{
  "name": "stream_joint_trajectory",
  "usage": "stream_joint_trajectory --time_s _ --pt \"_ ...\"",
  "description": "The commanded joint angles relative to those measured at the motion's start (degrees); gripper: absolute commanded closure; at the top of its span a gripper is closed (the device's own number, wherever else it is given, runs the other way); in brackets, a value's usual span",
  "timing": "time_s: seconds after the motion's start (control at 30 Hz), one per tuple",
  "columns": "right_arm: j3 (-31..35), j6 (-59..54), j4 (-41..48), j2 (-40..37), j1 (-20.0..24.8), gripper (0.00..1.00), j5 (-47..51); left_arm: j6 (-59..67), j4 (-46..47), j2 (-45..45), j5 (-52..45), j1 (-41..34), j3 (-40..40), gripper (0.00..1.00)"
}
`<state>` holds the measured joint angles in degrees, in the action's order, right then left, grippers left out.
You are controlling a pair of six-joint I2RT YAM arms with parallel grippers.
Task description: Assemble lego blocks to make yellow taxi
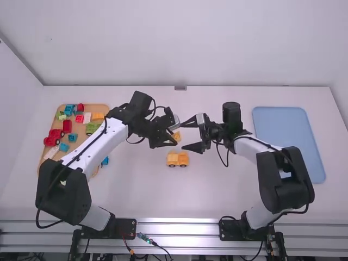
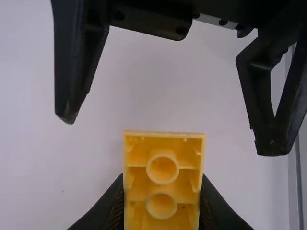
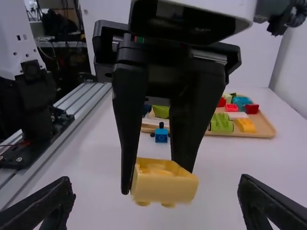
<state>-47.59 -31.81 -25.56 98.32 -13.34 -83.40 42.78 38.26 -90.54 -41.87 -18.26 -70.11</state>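
Yellow block (image 3: 164, 189) is pinched in L tool (image 3: 154, 178), up over desk (image 1: 136, 190); R tool (image 2: 170, 133) is spread, facing it. Wheeled base (image 1: 178, 160) sits on desk nr the tools. Progress: approx. midway, I'd guess. Base is upright on wheels; block's not on it, so fitting's left, prob. w/ a handover 1st. Can't tell if base is >1 pc., seams too small. Parts tray (image 3: 265, 125) is partly hidden behind L arm (image 1: 103, 142).

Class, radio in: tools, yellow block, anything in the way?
Left tool shut on yellow block. Right tool open, facing it, nothing visible between. Yellow wheeled piece on table.
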Motion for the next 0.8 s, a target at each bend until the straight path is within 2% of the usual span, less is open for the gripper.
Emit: stream_joint_trajectory --time_s 0.0,0.3,0.43,0.67,0.77 --pt "-0.04 1.44 -0.17 -0.99 -0.38 0.12 -0.79 0.44 0.36 0.33 -1.8 0.04 1.05 0.98" --pt "0.0 5.38 -1.29 -0.99 -1.03 0.14 1.62 8.87 0.38 0.33 -4.49 -0.07 2.38 0.98" --pt "0.17 4.83 -1.03 -0.99 -1.03 0.19 1.31 12.46 -0.38 0.33 -7.66 0.02 2.38 0.98" --pt "1.11 0.83 -1.68 -0.99 0.06 0.19 -2.99 9.07 -5.21 0.33 -8.47 -0.35 2.47 0.98" --pt "1.07 0.92 -3.3 -0.99 0.58 0.21 -4.02 9.44 -9.26 0.33 -12.29 0.09 3.76 0.98"
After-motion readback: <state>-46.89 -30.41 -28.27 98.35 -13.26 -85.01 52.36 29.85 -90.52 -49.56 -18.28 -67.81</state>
